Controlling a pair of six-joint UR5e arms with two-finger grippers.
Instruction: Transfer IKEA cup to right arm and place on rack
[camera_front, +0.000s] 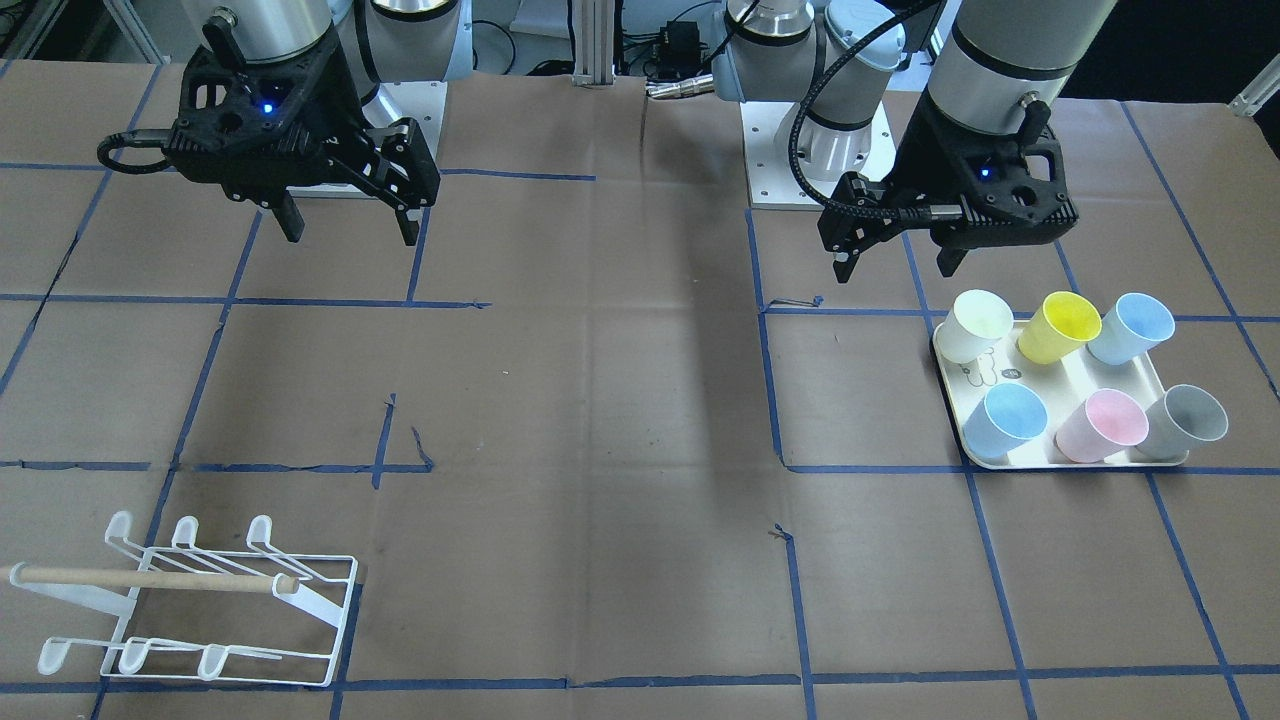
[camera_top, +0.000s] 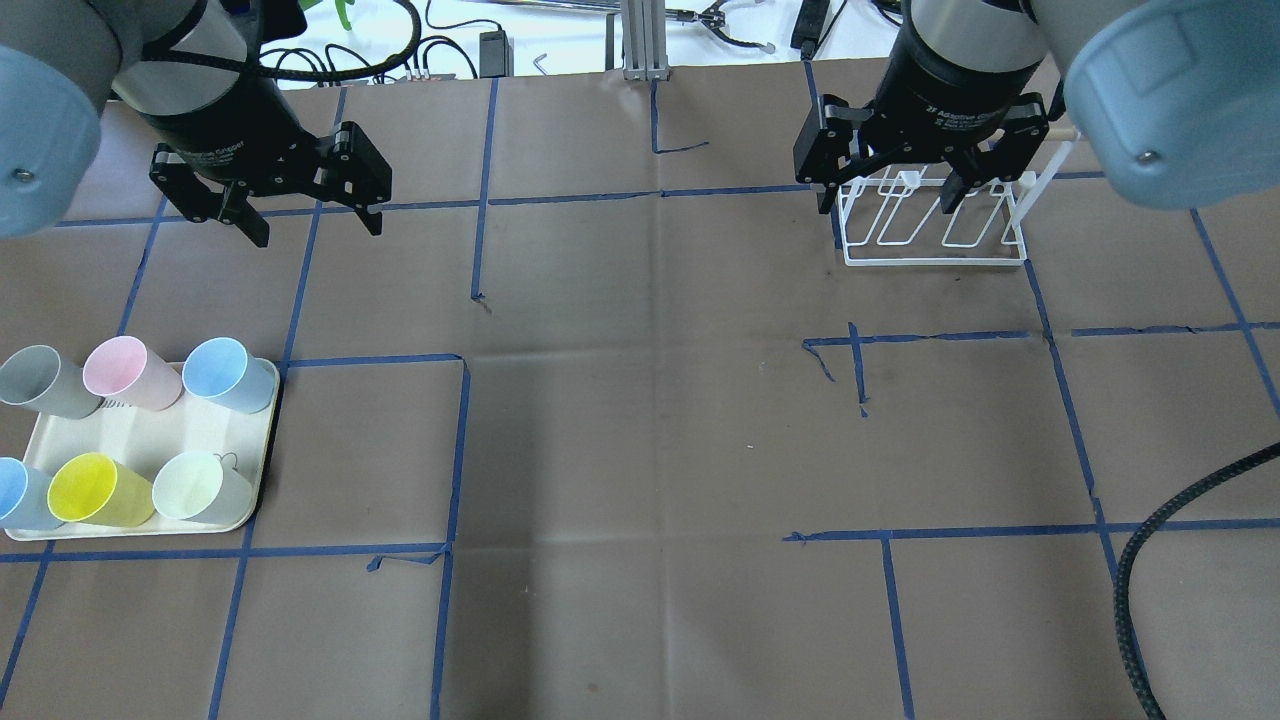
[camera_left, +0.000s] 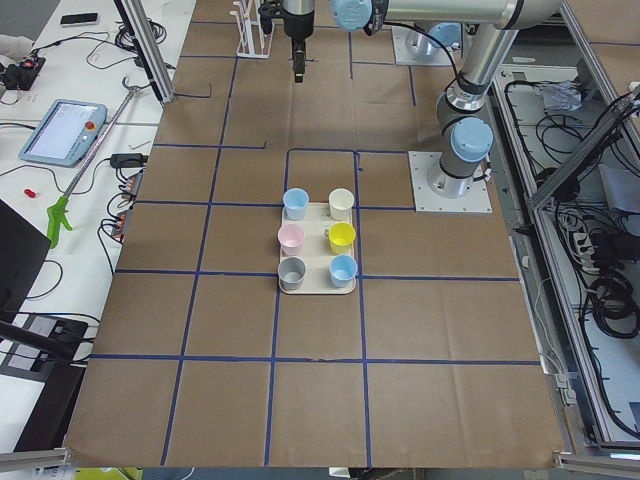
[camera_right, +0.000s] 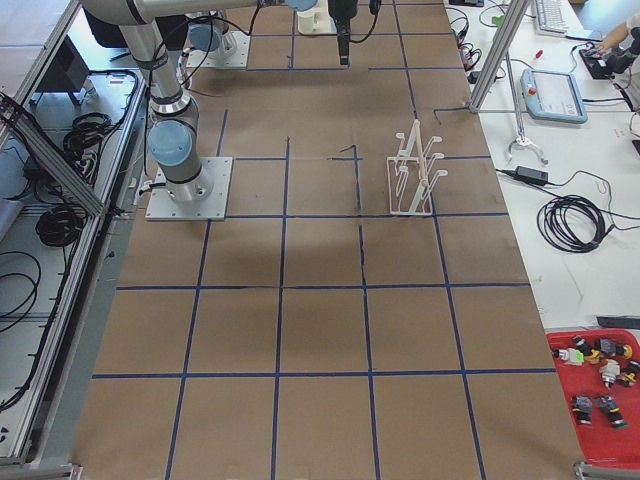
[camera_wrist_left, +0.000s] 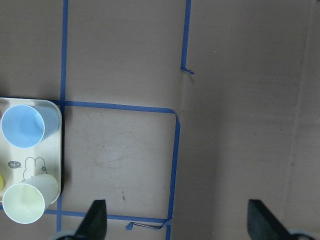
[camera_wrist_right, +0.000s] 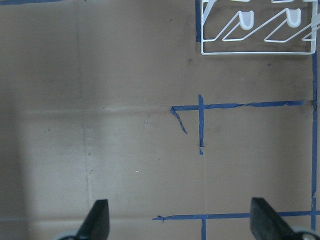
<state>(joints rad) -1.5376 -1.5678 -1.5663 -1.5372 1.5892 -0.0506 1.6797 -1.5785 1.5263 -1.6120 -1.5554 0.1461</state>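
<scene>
**Fig. Before the pick: both arms raised.** My left claw (camera_front: 895, 270) hangs wide open and empty above the brown-paper worktop (camera_front: 600, 400) with its blue tape grid. It is off to one side of the cream rectangular tray (camera_front: 1060, 375). Six pastel plastic tumblers stand on the tray, none lifted. The pale green tumbler (camera_front: 975, 325) and a light blue tumbler (camera_wrist_left: 25, 126) line the tray edge nearest my claw. My right claw (camera_front: 352, 238) is equally wide and empty. The white wire rack with a wooden dowel handle (camera_front: 150, 578) stands well apart from the tray, at the other end of the worktop.

*Technique.* I judge the step in hand to be the reach.
- I should centre over one edge tumbler and keep my fingers clear of its neighbours.
- I should close gently on the thin wall.
- My hold should leave bare surface for my right claw at the hand-over.

*Lettering.* A speech bubble beside the tray's rabbit drawing reads "hi~". White print on my right wrist seems to read "2F Adaptive Gripper", though it is blurred. No IKEA mark is legible.
</scene>
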